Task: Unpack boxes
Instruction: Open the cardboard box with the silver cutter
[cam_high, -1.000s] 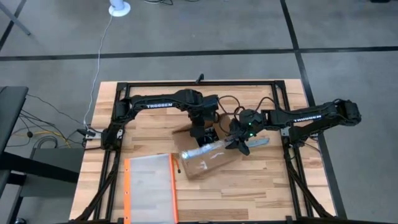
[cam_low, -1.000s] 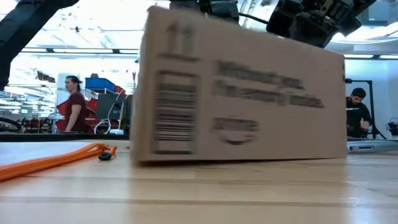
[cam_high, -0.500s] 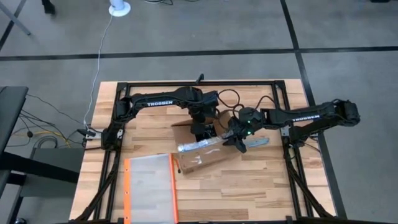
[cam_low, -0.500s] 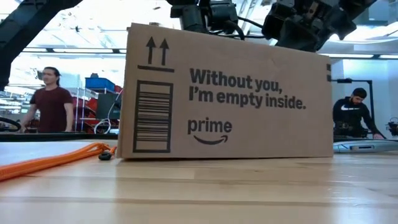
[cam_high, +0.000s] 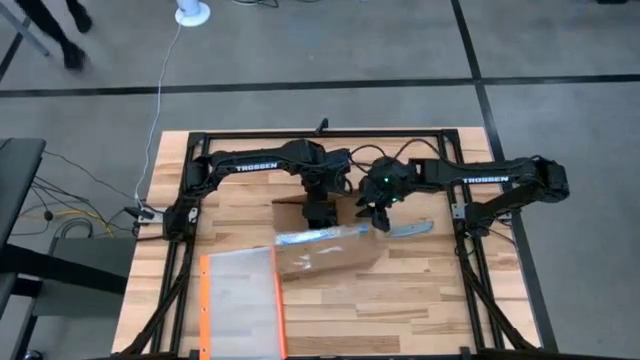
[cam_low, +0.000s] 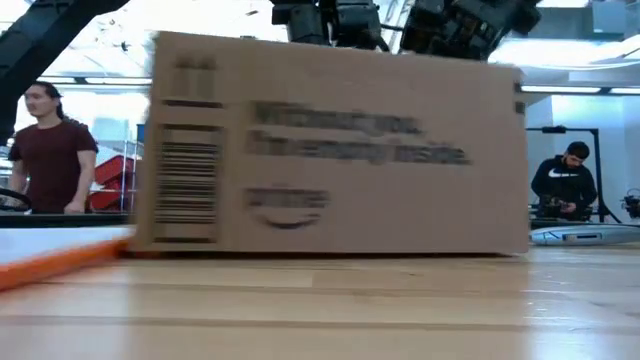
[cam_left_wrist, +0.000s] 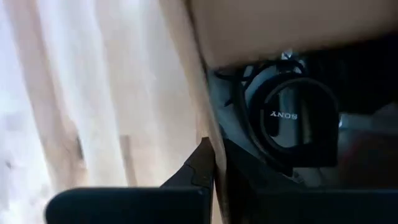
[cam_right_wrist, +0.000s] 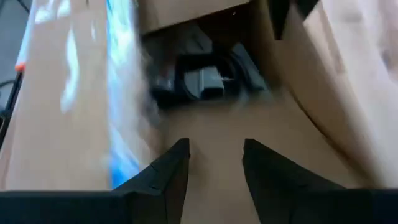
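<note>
The brown corrugated cardboard box (cam_high: 325, 252) with blue-and-white tape lay near the middle of the wooden counter (cam_high: 420, 300), its end touching the orange-edged clear pouch (cam_high: 240, 300). The left gripper (cam_high: 318, 212) reached into the box's opened far side, seemingly pinning a flap edge between its fingers; its view showed black Sony headphones (cam_left_wrist: 298, 121) coiled inside. The right gripper (cam_right_wrist: 214, 163) hovered over the opened flap, fingers parted and empty, probably keeping the mouth wide. The low view gave only the printed side with barcode (cam_low: 185, 185), hiding the contents, and people in the room behind.
</note>
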